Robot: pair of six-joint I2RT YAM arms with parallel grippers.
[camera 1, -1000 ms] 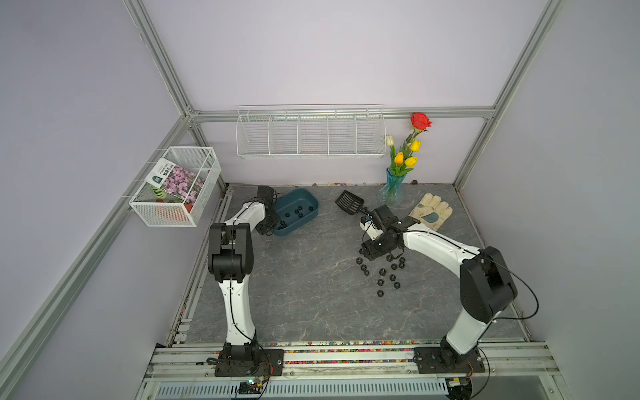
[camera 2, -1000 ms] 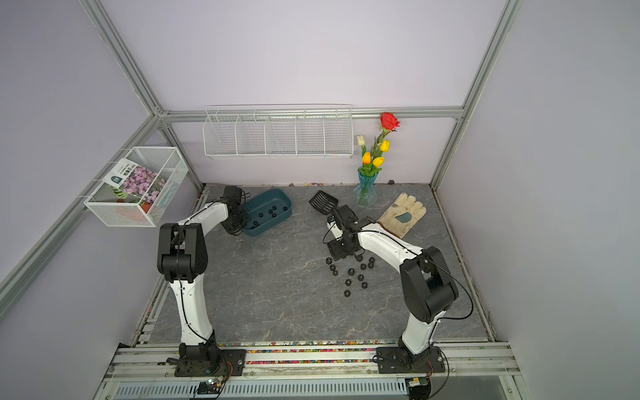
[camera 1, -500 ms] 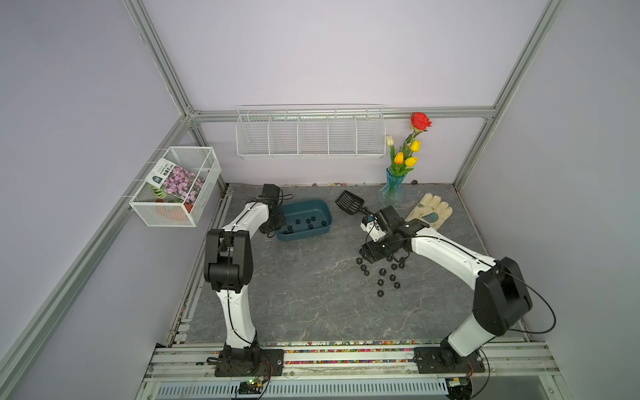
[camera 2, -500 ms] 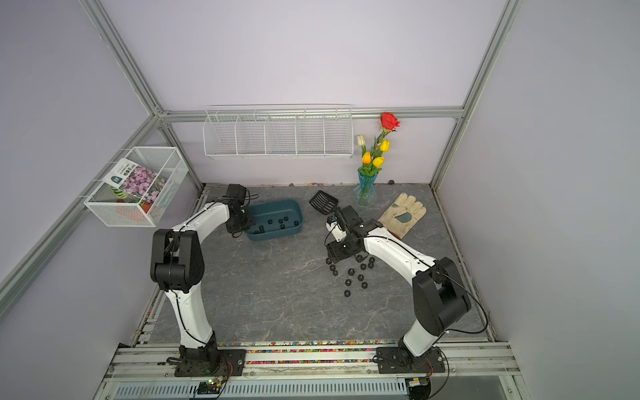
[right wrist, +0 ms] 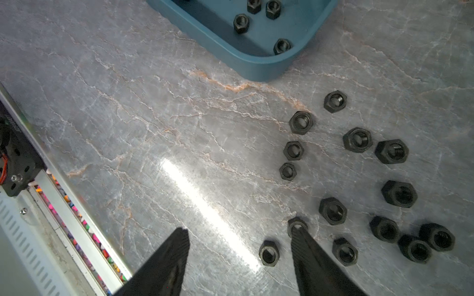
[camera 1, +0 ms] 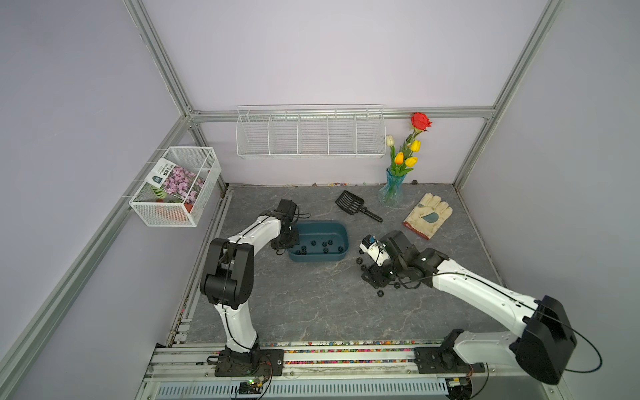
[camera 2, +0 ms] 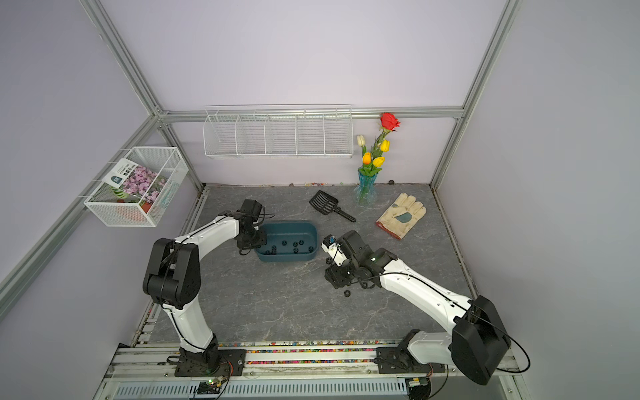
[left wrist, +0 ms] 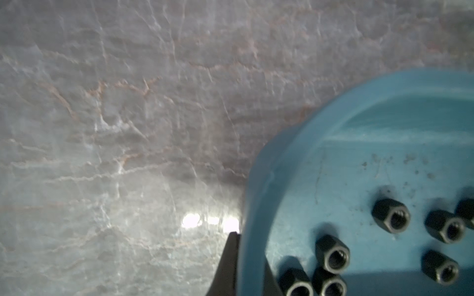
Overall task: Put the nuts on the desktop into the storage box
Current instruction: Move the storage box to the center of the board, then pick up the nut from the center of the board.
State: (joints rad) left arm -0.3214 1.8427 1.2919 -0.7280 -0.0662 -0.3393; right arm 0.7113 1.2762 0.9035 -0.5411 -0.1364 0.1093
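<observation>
Teal storage box [camera 1: 317, 257] – black nuts [right wrist: 333, 211] – grey, pale-veined desktop [camera 1: 311, 304].

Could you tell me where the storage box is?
In both top views the storage box sits left of centre on the desktop, the left gripper clamping its end.

Even bright overhead light, soft shadows. Glare streak on desktop [right wrist: 210, 212], right wrist; left wrist blurry, hotspot beside storage box [left wrist: 256, 179].
</observation>
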